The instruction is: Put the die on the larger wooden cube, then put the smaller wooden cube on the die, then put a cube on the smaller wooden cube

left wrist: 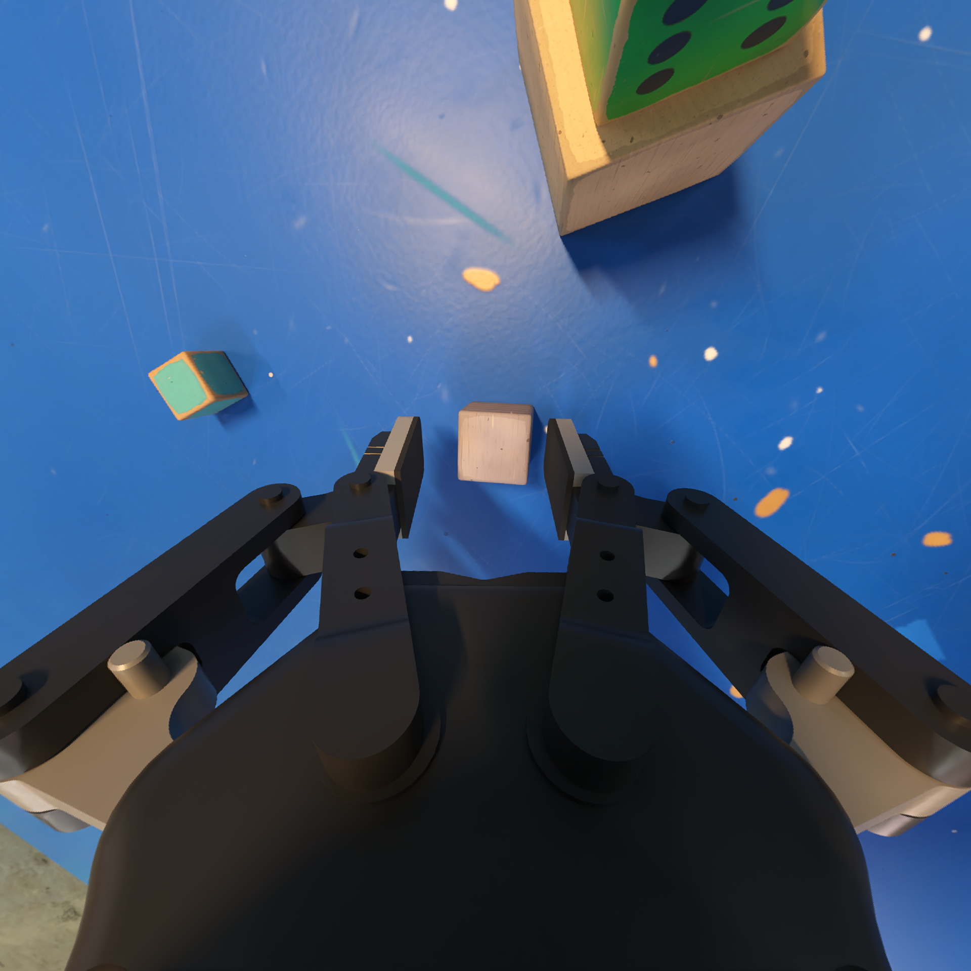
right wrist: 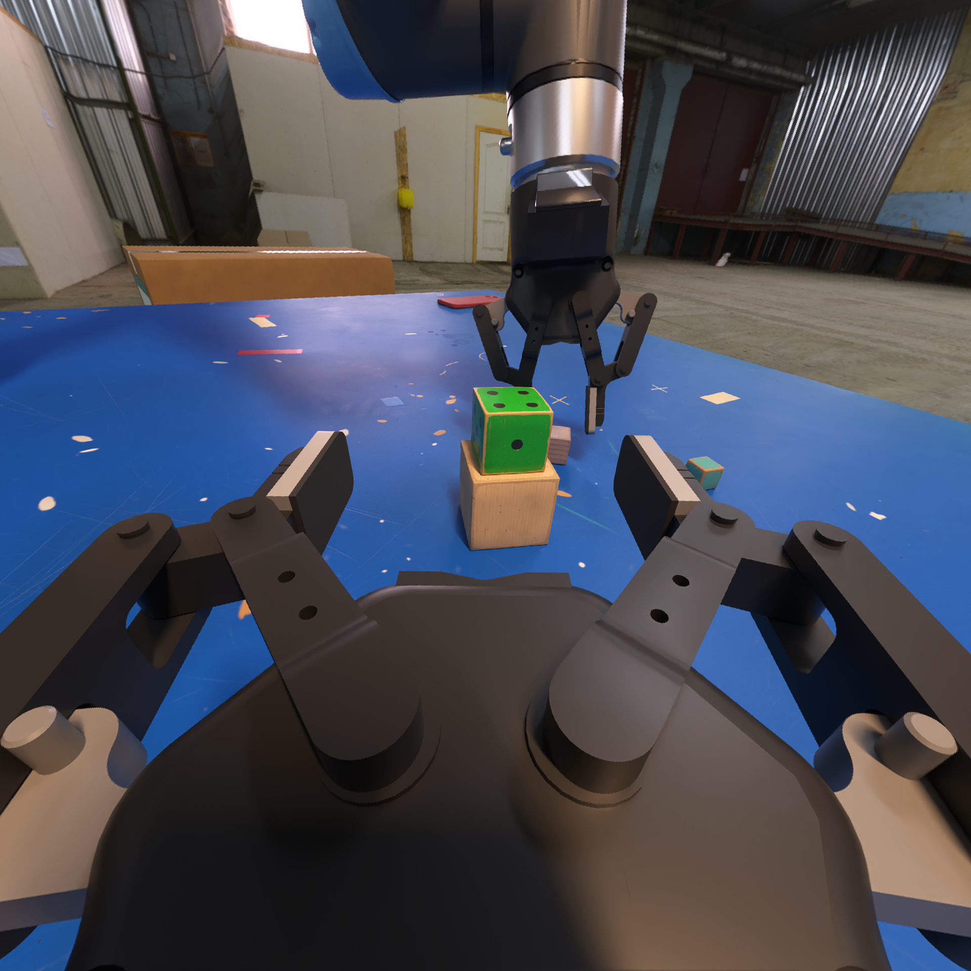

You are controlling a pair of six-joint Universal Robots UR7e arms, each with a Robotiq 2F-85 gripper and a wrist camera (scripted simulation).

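The green die (right wrist: 510, 431) sits on the larger wooden cube (right wrist: 508, 508); both show at the top right of the left wrist view, the die (left wrist: 699, 58) on the cube (left wrist: 646, 173). The smaller wooden cube (left wrist: 494, 442) stands on the blue table, between the fingers of my open left gripper (left wrist: 483, 438), with gaps on both sides. In the right wrist view the small cube (right wrist: 560, 444) peeks out behind the die, under the left gripper (right wrist: 562, 415). A teal cube (left wrist: 198, 383) lies to the left; it also shows in the right wrist view (right wrist: 705, 471). My right gripper (right wrist: 483, 462) is open and empty, in front of the stack.
The blue table (right wrist: 210, 420) has paint flecks and scratches. A flat red object (right wrist: 467, 301) lies at the far edge. A cardboard box (right wrist: 262, 273) stands beyond the table's far left edge. A bit of the table's edge shows in the left wrist view (left wrist: 31, 882).
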